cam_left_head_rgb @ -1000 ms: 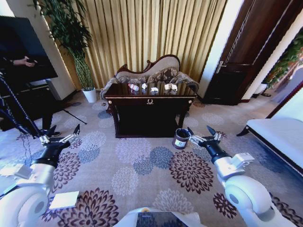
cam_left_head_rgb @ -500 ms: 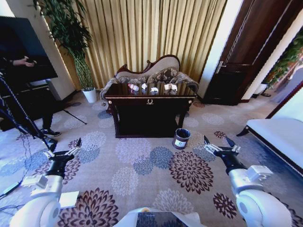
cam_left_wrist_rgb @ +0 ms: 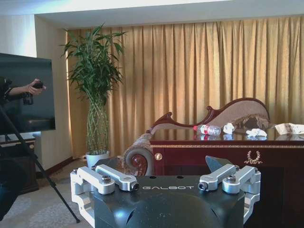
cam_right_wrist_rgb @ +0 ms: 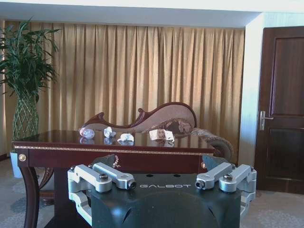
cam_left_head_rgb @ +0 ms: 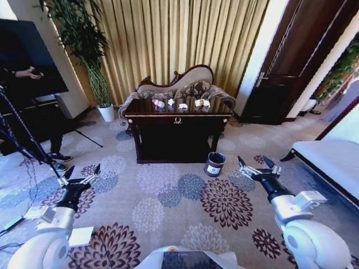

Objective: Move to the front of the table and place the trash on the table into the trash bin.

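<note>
Head view
Table: the dark glossy table (cam_left_head_rgb: 178, 120) stands ahead on the flowered carpet (cam_left_head_rgb: 168, 196), in front of a carved-back sofa (cam_left_head_rgb: 185, 84) and gold curtains (cam_left_head_rgb: 179, 39).
Trash: a clear plastic bottle with a red cap (cam_left_head_rgb: 158, 103) and crumpled white paper wads (cam_left_head_rgb: 183, 105) lie in a row along the tabletop's far side.
Trash bin: the small round dark trash bin (cam_left_head_rgb: 214, 164) sits on the carpet just beside the table's front right leg.
Left gripper: the left gripper (cam_left_head_rgb: 82, 174) hovers at about tabletop height, well short of the table, jaws spread and holding nothing.
Right gripper: the right gripper (cam_left_head_rgb: 257, 167) hangs near the bin, to its right, jaws spread and empty.

Left wrist view
Bottle: it lies on its side at the left end of the row (cam_left_wrist_rgb: 207, 129), paper wads (cam_left_wrist_rgb: 256, 133) beyond it.
Plant: a tall potted plant (cam_left_wrist_rgb: 95, 90) stands by the curtains.

Right wrist view
Table: seen edge-on (cam_right_wrist_rgb: 114, 148), with bottle (cam_right_wrist_rgb: 86, 132) and paper wads (cam_right_wrist_rgb: 126, 137) on top.
Door: a dark door (cam_right_wrist_rgb: 279, 109) at the right.
</note>
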